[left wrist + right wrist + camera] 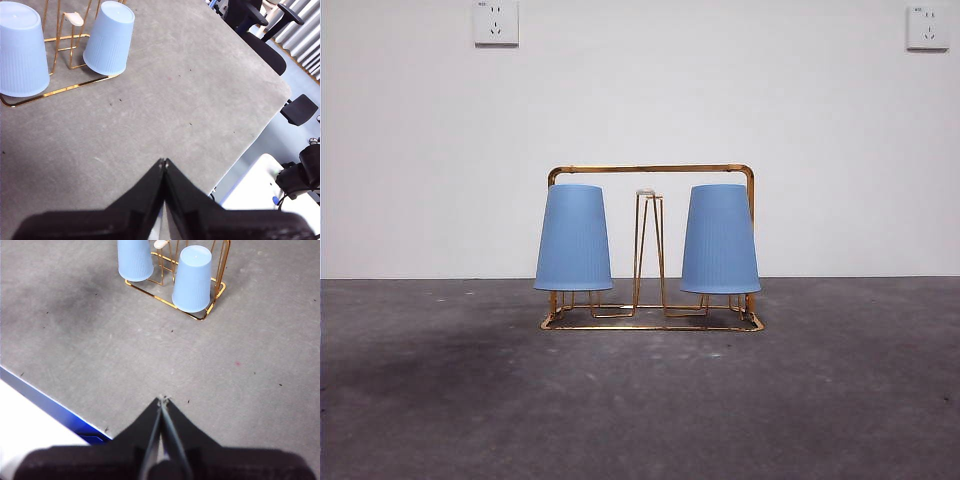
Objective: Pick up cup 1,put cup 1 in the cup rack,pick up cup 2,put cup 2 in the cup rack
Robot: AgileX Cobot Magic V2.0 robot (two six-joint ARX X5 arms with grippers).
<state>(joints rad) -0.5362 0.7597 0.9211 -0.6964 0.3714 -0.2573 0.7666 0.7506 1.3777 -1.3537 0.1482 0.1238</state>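
Note:
The gold wire cup rack point(650, 170) stands on the grey table in the middle of the front view. Two blue ribbed cups sit upside down on its outer prongs: one on the left point(574, 238), one on the right point(719, 239). The middle prong point(649, 250) is bare. The rack also shows in the left wrist view point(55, 90) and the right wrist view point(165, 299), with both cups on it. My left gripper point(163, 162) is shut and empty, well away from the rack. My right gripper point(162, 400) is shut and empty, also well back from the rack.
The grey table top point(640, 400) spreads around the rack. A white wall with two sockets point(496, 22) stands behind. The table's edge point(260, 130) with chairs beyond it shows in the left wrist view, and a blue table edge point(45, 400) in the right wrist view.

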